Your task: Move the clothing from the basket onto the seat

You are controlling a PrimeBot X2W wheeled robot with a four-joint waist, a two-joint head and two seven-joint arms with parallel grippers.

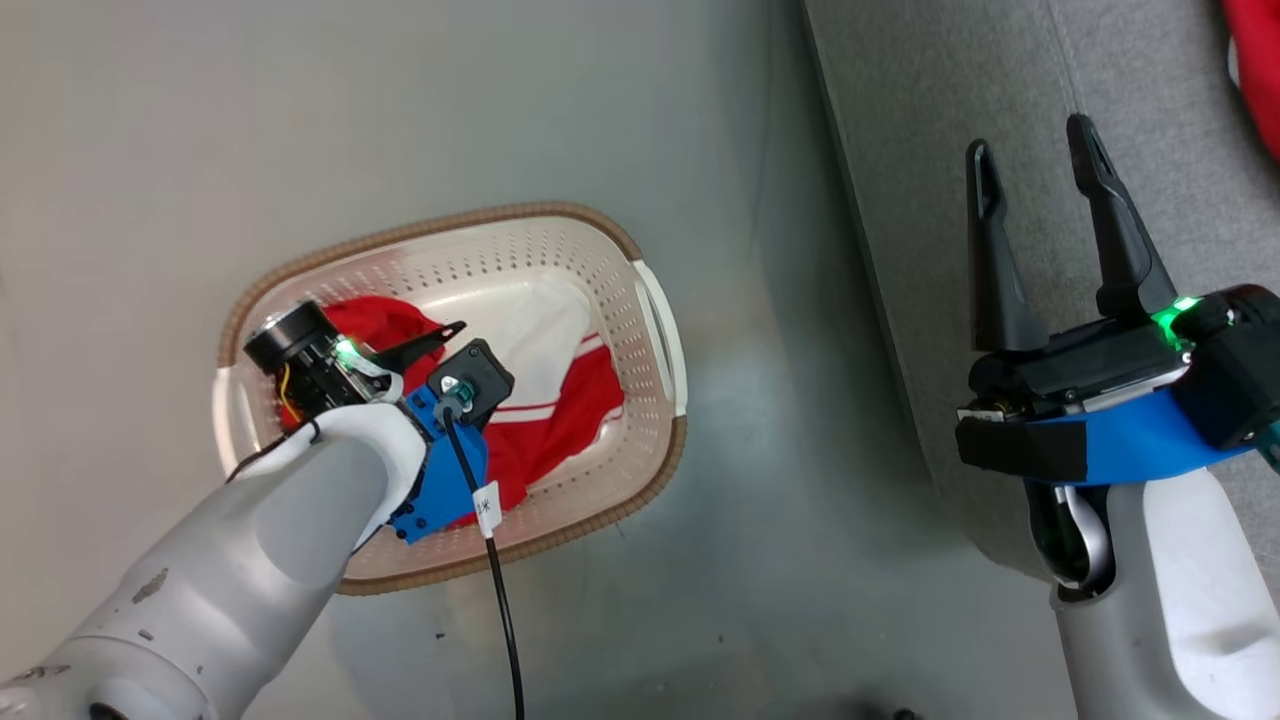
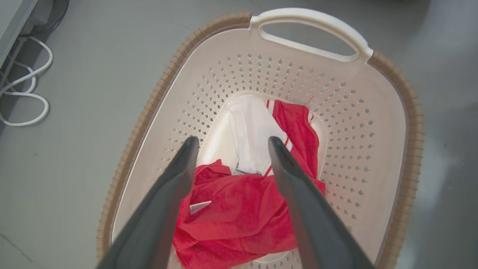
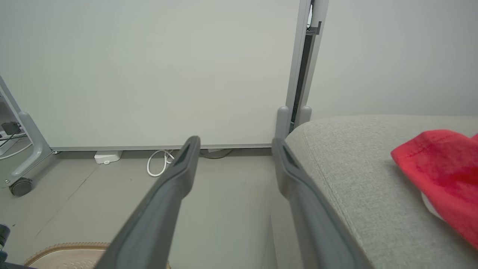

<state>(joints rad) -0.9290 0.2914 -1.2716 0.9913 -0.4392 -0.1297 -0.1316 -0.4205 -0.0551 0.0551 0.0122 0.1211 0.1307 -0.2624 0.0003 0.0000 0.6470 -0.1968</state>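
Note:
The cream basket (image 1: pixel 655 320) with a brown rim stands on the grey floor, left of the seat (image 1: pixel 950 100). Red and white clothing (image 1: pixel 570 400) lies crumpled on its bottom. My left gripper (image 1: pixel 425 348) points down over the basket. Seen from the left wrist, this gripper (image 2: pixel 233 141) is open well above the clothing (image 2: pixel 239 216), its fingers either side of the red heap with the small tag (image 2: pixel 199 206). My right gripper (image 1: pixel 1035 165) is open and empty over the seat's left edge. Another red garment (image 3: pixel 440 164) lies on the seat (image 3: pixel 354 168).
White cables (image 2: pixel 26 93) lie on the floor beyond the basket. A white wall panel (image 3: pixel 149 74), a cable loop (image 3: pixel 158 162) and a wheeled stand leg (image 3: pixel 22 183) sit past the seat's end. Grey floor separates the basket and the seat.

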